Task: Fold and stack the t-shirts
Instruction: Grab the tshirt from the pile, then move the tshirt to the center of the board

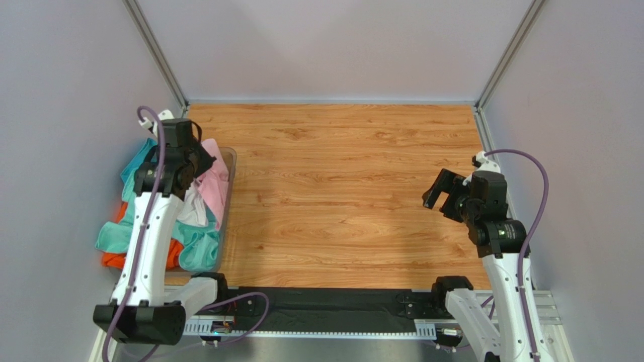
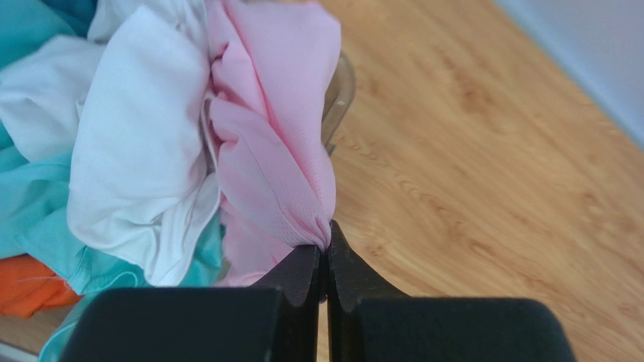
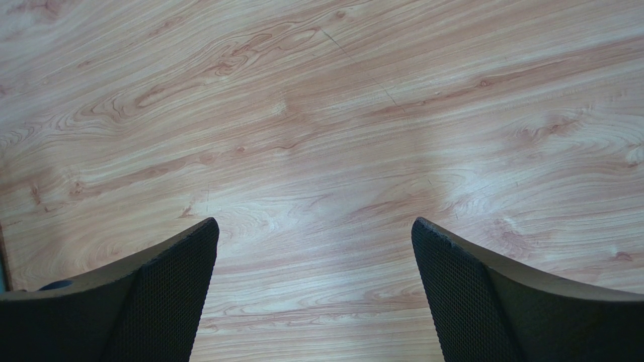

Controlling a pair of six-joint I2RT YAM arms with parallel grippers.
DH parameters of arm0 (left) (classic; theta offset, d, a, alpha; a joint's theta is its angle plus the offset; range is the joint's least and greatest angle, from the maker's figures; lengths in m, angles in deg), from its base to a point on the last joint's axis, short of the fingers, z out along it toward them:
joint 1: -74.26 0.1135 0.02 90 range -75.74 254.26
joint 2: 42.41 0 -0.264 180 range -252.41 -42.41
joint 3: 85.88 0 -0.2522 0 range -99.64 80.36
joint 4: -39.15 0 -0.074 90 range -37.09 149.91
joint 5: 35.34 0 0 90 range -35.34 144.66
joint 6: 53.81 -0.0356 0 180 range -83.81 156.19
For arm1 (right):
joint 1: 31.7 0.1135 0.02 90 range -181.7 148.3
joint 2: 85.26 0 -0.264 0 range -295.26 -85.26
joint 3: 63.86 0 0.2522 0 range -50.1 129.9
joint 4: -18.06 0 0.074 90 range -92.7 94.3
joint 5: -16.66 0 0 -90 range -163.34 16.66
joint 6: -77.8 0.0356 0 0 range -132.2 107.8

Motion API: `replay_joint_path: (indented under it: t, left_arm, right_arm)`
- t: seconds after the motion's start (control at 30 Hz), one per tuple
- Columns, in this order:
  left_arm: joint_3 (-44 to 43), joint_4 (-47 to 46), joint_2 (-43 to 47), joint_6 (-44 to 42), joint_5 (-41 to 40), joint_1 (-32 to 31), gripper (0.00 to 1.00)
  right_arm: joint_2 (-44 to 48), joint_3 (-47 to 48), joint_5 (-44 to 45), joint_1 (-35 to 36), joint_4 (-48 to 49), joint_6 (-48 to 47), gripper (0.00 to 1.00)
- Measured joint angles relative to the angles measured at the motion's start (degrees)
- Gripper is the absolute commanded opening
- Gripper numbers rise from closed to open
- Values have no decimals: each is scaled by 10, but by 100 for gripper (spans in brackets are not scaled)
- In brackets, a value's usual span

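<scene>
A heap of t-shirts lies in a clear bin [image 1: 230, 162] at the table's left edge: pink [image 1: 214, 187], white [image 1: 195, 210], teal [image 1: 198, 247] and orange [image 1: 113, 260]. My left gripper [image 2: 327, 235] is shut on a pinched fold of the pink t-shirt [image 2: 272, 151], which stretches up from the heap beside the white one [image 2: 136, 143]. In the top view the left gripper [image 1: 198, 162] is over the bin's far end. My right gripper [image 1: 446, 197] hangs open and empty above bare wood at the right; its fingers [image 3: 174, 271] are wide apart.
The wooden tabletop [image 1: 340, 188] spreads between the two arms. Grey walls with metal corner posts close off the left, back and right. A black rail [image 1: 332, 305] runs along the near edge between the arm bases.
</scene>
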Motion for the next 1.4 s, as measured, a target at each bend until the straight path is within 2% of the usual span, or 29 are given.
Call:
replay_joint_path:
  t: [0.13,0.33,0.5,0.57,0.7,0.83,1.07,1.23,1.4]
  left_arm:
    - [-85,-5,45,-21,36,0,0]
    - [-208,-23,43,-48,116,0,0]
    - [-267,-78,25,-51,257,-1,0]
    - [-275,-109,14,-46,315,-21,0]
    - [-289,-144,-16,-50,361,-122,0]
    - [-288,-164,-45,-51,399,-200,0]
    - [-277,-206,-76,-51,408,-323,0]
    - [-191,-260,-73,-40,389,-331,0]
    - [-41,-252,-70,-28,265,-330,4]
  right_arm:
    - [5,-1,0,0,-2,0,100]
    - [21,-7,1,0,-1,0,100]
    - [39,-9,6,0,-1,0,100]
    - [47,-9,13,0,0,1,100]
    - [57,-9,22,0,0,1,100]
    - [67,-9,28,0,0,1,100]
    - [83,-9,42,0,0,1,100]
    - [82,-9,45,0,0,1,100]
    - [67,-10,44,0,0,1,100]
